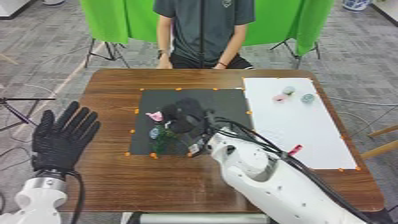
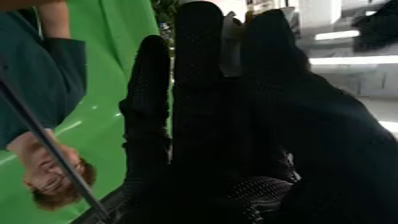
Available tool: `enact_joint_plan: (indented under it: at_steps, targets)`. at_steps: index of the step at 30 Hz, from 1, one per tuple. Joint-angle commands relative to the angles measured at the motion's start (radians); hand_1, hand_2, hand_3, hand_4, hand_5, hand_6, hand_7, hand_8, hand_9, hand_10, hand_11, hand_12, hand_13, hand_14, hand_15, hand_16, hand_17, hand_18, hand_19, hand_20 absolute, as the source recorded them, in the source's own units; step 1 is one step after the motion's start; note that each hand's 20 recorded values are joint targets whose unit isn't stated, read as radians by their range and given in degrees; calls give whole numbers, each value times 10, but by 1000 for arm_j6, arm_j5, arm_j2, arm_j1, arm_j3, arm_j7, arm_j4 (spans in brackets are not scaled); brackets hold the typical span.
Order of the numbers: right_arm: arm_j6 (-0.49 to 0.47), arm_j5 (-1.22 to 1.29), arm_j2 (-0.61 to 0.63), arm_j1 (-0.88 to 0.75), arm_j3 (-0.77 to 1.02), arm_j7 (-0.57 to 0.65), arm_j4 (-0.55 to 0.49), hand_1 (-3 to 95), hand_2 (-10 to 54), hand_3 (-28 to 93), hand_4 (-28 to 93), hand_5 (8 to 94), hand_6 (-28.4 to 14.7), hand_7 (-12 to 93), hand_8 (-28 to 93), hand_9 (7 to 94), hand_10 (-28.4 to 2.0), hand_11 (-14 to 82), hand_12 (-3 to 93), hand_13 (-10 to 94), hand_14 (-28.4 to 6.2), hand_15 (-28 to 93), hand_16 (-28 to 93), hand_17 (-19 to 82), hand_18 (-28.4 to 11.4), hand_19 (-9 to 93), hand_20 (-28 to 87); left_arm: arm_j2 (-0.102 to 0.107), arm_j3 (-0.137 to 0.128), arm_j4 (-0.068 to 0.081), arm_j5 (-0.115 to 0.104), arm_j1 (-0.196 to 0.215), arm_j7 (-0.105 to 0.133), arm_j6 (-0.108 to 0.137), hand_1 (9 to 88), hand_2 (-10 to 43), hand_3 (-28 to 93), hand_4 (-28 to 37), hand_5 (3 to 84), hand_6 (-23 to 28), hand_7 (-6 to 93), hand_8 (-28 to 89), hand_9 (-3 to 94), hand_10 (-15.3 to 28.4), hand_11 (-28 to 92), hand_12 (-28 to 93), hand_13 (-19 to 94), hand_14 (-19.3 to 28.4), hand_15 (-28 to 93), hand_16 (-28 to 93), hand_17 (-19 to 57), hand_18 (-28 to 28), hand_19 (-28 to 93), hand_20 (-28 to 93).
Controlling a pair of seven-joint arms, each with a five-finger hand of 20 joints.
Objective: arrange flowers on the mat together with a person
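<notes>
Left hand [image 1: 64, 142] open beside the tabletop [image 1: 114, 95]; right hand [image 1: 188, 120] over the black mat [image 1: 229, 102], seemingly by the pink flower [image 1: 155, 116], its grip unclear; small flowers [image 1: 307, 98] on the white sheet [image 1: 302, 130]

Bright, even room light, harsher contrast at the wrist
Head view: soft shadows, the flat white rectangular sheet [image 1: 302, 135] brightest. Right wrist view: the right black-fabric robot hand [image 1: 186, 115] near-silhouetted, white glare beyond, pale shine on the green fabric backdrop [image 2: 115, 30].
</notes>
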Motion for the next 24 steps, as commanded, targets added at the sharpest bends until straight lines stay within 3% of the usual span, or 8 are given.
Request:
enact_joint_plan:
  at_steps: [1, 5, 8, 11, 15, 21, 24]
  targets:
    - [-6, -78, -73, 47, -30, 35, 79, 599, -95, 673, -283, 672, 46, 480, -46, 812, -46, 71, 357, 714, -9, 319, 435, 379, -135, 681, 343, 15, 17, 16, -2, -11, -3, -28, 276, 189, 618, -283, 443, 76, 120, -99, 388, 150, 177, 74, 304, 146, 254, -56, -37, 124, 297, 118]
    - [-1, -112, -72, 56, -59, 59, 94, 599, -95, 676, -283, 670, 44, 481, -46, 810, -47, 72, 358, 713, -7, 317, 434, 378, -135, 684, 342, 18, 23, 11, -2, -13, -6, -24, 276, 183, 621, -283, 441, 76, 120, -99, 387, 150, 176, 76, 304, 147, 255, -54, -39, 127, 299, 119]
    - [-11, -136, -78, 49, -61, 72, 111, 599, -95, 678, -283, 669, 43, 481, -49, 809, -49, 71, 357, 713, -8, 316, 433, 377, -137, 685, 340, 20, 30, 23, -6, -30, -11, -29, 276, 182, 623, -283, 440, 77, 118, -98, 386, 150, 176, 77, 304, 147, 254, -54, -41, 128, 299, 120]
    - [-37, -151, -80, 36, -70, 128, 108, 599, -95, 680, -283, 671, 44, 479, -55, 807, -52, 70, 354, 713, -10, 317, 433, 377, -138, 687, 339, 25, 33, 23, -6, -34, -9, -31, 275, 178, 628, -283, 440, 76, 118, -98, 386, 151, 175, 77, 304, 146, 254, -53, -41, 128, 299, 120]
    - [-77, -155, -95, 28, -71, 227, 106, 601, -95, 684, -283, 679, 40, 468, -59, 809, -55, 70, 352, 715, -14, 316, 428, 376, -145, 693, 338, 29, 40, 35, -53, -45, -6, -62, 269, 167, 641, -283, 438, 83, 97, -103, 387, 151, 170, 74, 304, 146, 252, -53, -42, 129, 298, 120]
    - [-106, -143, -107, 20, -48, 240, 110, 602, -95, 692, -283, 674, 34, 433, -61, 795, -62, 61, 341, 707, -17, 313, 421, 374, -149, 700, 331, 30, 41, 34, -60, -43, 5, -61, 274, 154, 644, -283, 435, 83, 85, -98, 385, 149, 164, 71, 303, 146, 247, -51, -42, 130, 293, 120]
    - [-112, -132, -105, 18, -46, 243, 107, 579, -95, 694, -283, 661, 27, 386, -72, 755, -71, 83, 275, 699, -22, 303, 403, 371, -151, 706, 303, 32, 37, 34, -61, -44, 6, -58, 274, 153, 647, -283, 434, 80, 86, -97, 385, 148, 164, 72, 303, 146, 246, -49, -42, 130, 291, 121]
